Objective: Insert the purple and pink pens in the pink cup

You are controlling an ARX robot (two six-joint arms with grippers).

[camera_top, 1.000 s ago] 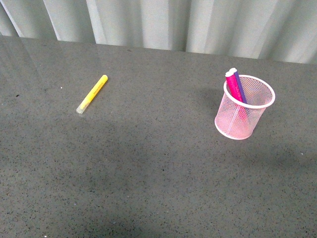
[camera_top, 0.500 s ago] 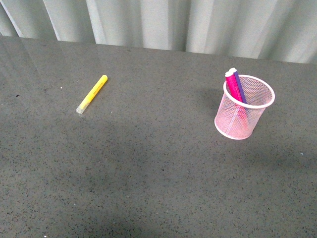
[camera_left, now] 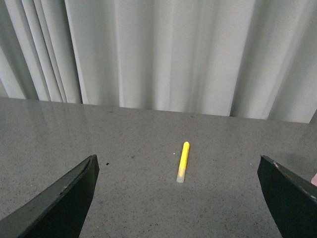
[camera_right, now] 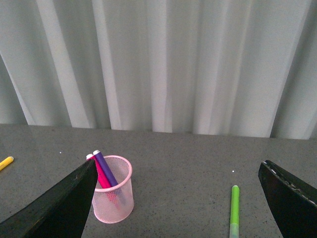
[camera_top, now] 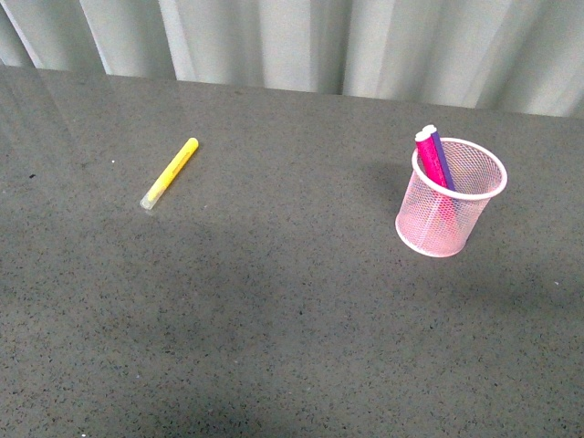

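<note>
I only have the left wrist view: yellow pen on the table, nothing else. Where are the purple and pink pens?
Observer: Both the purple pen and the pink pen stand in the pink cup, leaning on its rim.
Operator: Cup upright?
Observer: Yes, upright on the table.
Operator: Right tool holding anything?
Observer: No, open and empty.
Operator: Other pens?
Observer: A green pen lies beyond the cup, visible only in the right wrist view.

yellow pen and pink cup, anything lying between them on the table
Nothing: in the front view only bare grey table lies between the yellow pen and the pink cup.
</note>
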